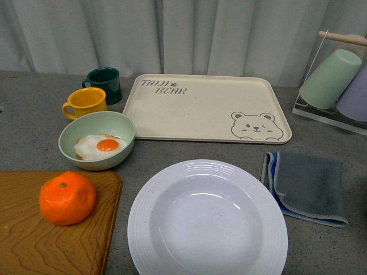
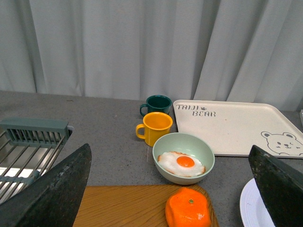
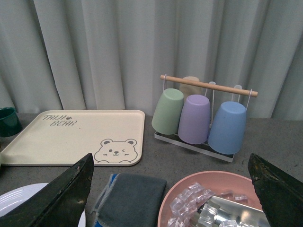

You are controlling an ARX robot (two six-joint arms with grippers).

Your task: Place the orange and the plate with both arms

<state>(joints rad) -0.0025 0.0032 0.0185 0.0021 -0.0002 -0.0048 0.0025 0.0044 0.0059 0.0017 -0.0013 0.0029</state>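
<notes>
Cream tray — "TAIJI BEAR" | left gripper wide open, empty | right gripper likewise

Cream tray: "BEAR" under, perhaps, "TAIJI" (small paw mark)

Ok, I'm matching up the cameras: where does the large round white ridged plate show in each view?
Front view: the plate lies nearest the camera, before the cream rectangular bear tray.
Left wrist view: only a plate rim sliver, nearer than the tray.
Right wrist view: a rim sliver, nearer than the tray.
Shared landmark: the tray.
</notes>
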